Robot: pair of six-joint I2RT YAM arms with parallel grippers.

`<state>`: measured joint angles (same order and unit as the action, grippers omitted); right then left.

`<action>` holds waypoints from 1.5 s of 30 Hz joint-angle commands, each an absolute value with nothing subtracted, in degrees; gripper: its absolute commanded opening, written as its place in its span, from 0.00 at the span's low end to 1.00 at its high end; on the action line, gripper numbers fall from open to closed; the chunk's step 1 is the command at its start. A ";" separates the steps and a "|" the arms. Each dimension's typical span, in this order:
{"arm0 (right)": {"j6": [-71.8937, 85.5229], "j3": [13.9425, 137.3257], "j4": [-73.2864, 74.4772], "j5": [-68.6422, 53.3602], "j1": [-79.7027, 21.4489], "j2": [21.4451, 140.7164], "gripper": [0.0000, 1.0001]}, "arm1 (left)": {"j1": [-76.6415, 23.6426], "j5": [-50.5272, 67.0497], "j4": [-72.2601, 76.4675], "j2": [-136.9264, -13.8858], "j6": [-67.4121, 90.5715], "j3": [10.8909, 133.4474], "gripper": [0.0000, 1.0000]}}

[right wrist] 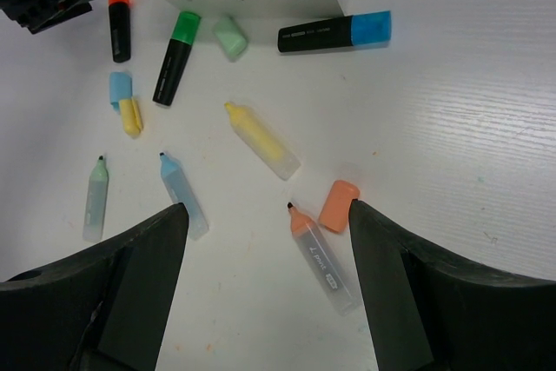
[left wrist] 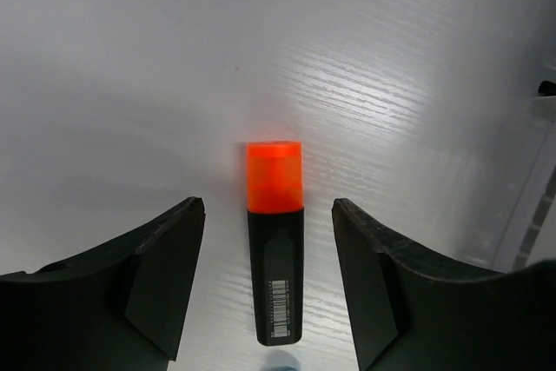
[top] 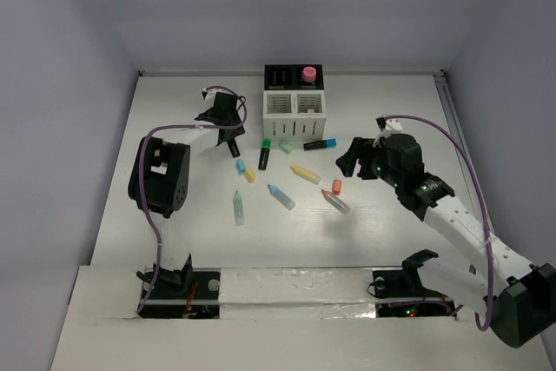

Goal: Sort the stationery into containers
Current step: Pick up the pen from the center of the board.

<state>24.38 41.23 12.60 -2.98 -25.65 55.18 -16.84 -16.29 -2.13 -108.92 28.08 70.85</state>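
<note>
Jaws of left gripper (left wrist: 268,206) are spread astride orange-capped marker (left wrist: 274,284) lying on table (left wrist: 130,58); right gripper (right wrist: 268,208) is held, likewise spread, near orange highlighter (right wrist: 320,260).

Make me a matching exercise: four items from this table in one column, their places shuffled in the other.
1. orange-capped black marker
2. blue-capped black marker
3. loose orange cap
4. pink-topped item

A. sticking out of a black compartment of the organizer
B. beside an uncapped orange highlighter
C. between the open fingers of the left gripper
D. lying by the organizer's front right corner

Pairs: 1-C, 2-D, 3-B, 4-A
</note>
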 commanded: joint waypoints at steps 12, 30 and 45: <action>23.47 40.43 10.11 -3.16 -26.28 55.02 0.80 | -19.42 -23.82 -8.00 -114.08 25.58 76.73 0.50; 23.73 39.20 9.49 -4.04 -26.28 53.18 0.81 | -19.42 -27.86 -9.84 -109.87 24.61 80.68 0.14; 25.22 36.65 6.33 -3.16 -26.28 53.26 0.81 | -28.38 -34.18 -8.97 -90.09 23.56 85.51 0.11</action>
<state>24.86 37.17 9.96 -3.44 -25.65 54.02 -23.99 -30.83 -11.31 -91.96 24.62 82.39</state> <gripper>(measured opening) 0.808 0.279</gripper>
